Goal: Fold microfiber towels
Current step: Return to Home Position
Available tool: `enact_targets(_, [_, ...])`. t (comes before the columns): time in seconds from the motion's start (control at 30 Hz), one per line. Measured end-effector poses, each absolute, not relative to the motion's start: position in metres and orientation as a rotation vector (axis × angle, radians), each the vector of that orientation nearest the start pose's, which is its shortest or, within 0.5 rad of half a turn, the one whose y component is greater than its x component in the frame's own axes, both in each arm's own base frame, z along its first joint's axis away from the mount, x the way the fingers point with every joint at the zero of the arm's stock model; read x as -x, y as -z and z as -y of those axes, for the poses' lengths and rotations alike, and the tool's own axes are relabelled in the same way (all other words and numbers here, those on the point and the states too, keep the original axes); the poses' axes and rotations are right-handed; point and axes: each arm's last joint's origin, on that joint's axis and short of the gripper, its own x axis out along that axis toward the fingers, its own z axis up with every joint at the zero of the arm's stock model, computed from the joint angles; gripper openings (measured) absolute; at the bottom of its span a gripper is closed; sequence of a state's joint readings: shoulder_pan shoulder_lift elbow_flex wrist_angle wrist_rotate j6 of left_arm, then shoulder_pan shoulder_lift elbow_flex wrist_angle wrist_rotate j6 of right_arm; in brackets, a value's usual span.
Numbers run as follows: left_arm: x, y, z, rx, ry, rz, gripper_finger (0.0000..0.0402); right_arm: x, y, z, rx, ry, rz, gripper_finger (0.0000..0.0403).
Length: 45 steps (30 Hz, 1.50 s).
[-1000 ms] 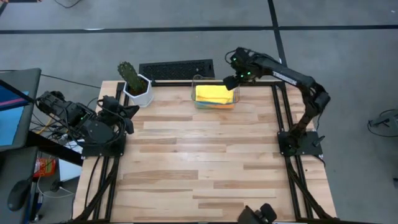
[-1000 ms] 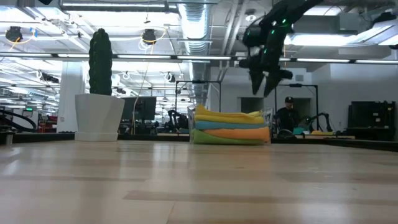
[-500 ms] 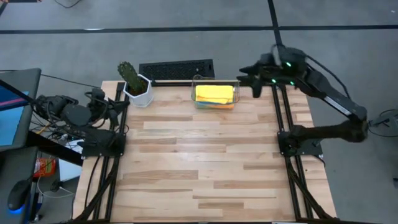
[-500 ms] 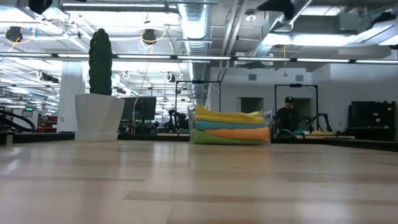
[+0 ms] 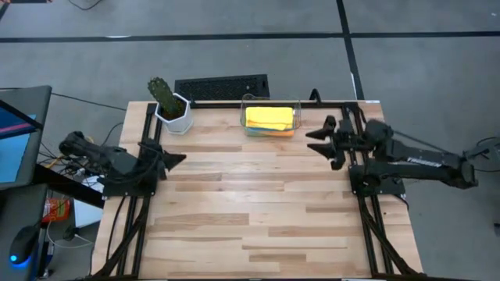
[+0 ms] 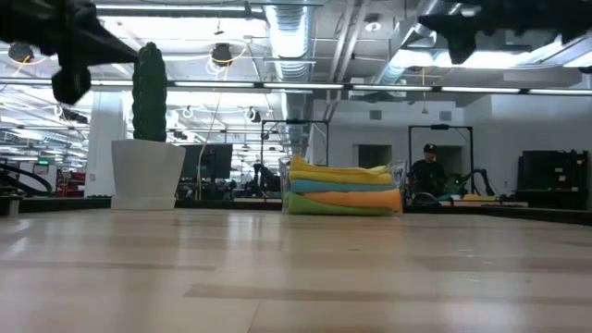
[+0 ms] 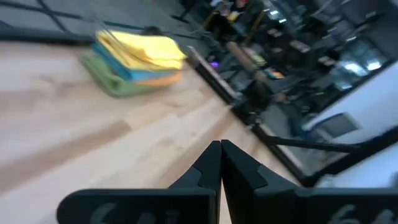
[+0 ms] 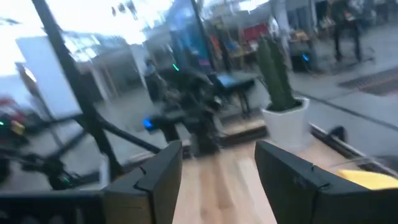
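The microfiber towels (image 6: 342, 190) lie folded in a stack: green at the bottom, then orange, blue, and yellow on top (image 5: 269, 118). The stack rests in a clear bin (image 5: 247, 109) at the table's far edge, and also shows in the left wrist view (image 7: 137, 59). My left gripper (image 5: 178, 160) is shut and empty at the table's left edge, pointing right (image 7: 221, 158). My right gripper (image 5: 316, 139) hovers open and empty near the right edge, pointing left, nearer than the bin (image 8: 217, 168).
A white pot with a cactus (image 5: 170, 107) stands at the far left corner, also in the low view (image 6: 148, 139). A black keyboard (image 5: 222, 87) lies behind the table. Bare wood (image 5: 250, 203) spreads across the middle and near part of the table. A person (image 6: 427, 171) sits far behind.
My right gripper has left its place above the bin. It has swung toward the table's right and near side and tipped from pointing down to level. My left gripper has sunk and come a little toward the table's middle. The towel stack has stayed put.
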<state>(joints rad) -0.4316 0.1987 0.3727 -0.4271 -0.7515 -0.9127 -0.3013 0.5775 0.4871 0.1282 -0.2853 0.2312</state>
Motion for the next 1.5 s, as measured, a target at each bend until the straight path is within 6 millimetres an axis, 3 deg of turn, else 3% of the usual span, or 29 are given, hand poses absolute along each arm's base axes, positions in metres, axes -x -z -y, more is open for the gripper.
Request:
enact_targets(0.23, [-0.079, -0.206, 0.016, 0.825, -0.321, 0.004, 0.0002, -0.123, -0.222, 0.024, -0.386, 0.004, 0.063, 0.0228])
enact_targets(0.43, [-0.076, -0.192, 0.014, 0.838, -0.328, 0.017, 0.0002, -0.116, -0.19, 0.022, -0.411, 0.166, 0.112, 0.0227])
enact_targets(0.63, [-0.077, -0.181, 0.014, 0.835, -0.35, -0.038, 0.0002, -0.112, -0.184, 0.02, -0.379, 0.162, 0.205, 0.0227])
enact_targets(0.9, [-0.079, -0.174, 0.018, 0.745, -0.246, -0.13, 0.0002, -0.112, -0.172, 0.025, -0.418, 0.351, 0.117, 0.0227])
enact_targets(1.2, [-0.078, -0.173, 0.032, 0.42, 0.238, -0.312, 0.0002, -0.112, -0.158, 0.025, -0.421, 0.372, -0.023, 0.0227])
enact_targets(1.3, [-0.077, -0.17, 0.033, 0.342, 0.306, -0.339, 0.0002, -0.112, -0.156, 0.025, -0.42, 0.376, -0.045, 0.0227])
enact_targets(1.5, [-0.077, -0.168, 0.033, 0.523, 0.264, -0.393, 0.0002, -0.111, -0.153, 0.025, -0.42, 0.384, -0.084, 0.0227])
